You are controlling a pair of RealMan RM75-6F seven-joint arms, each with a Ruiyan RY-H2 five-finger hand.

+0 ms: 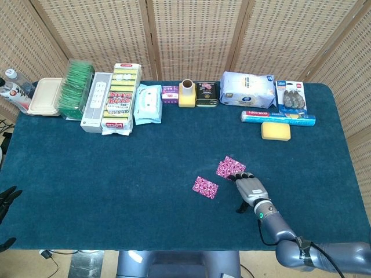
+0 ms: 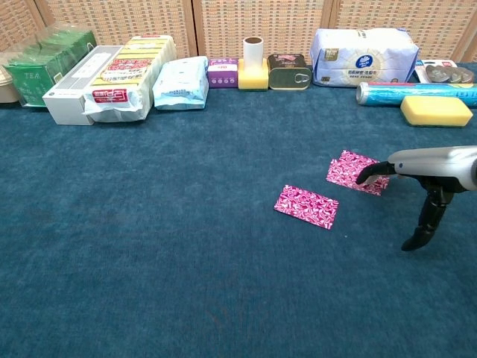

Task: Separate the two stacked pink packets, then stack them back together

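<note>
Two pink patterned packets lie flat and apart on the blue cloth. The nearer packet (image 1: 206,187) (image 2: 306,206) sits left of the farther packet (image 1: 229,167) (image 2: 349,171). My right hand (image 1: 249,188) (image 2: 428,175) reaches in from the right. Its fingertips (image 2: 367,174) rest on the farther packet's near right edge, while the thumb hangs down clear of it. It grips nothing. Only the dark fingers of my left hand (image 1: 6,198) show at the bottom left edge of the head view, spread and holding nothing.
Along the back edge stand a row of goods: green tea packs (image 1: 75,88), sponge packs (image 1: 120,97), a wipes pack (image 1: 147,104), a tin (image 1: 206,94), a tissue pack (image 1: 248,90), a blue roll (image 1: 278,118) and a yellow sponge (image 1: 275,131).
</note>
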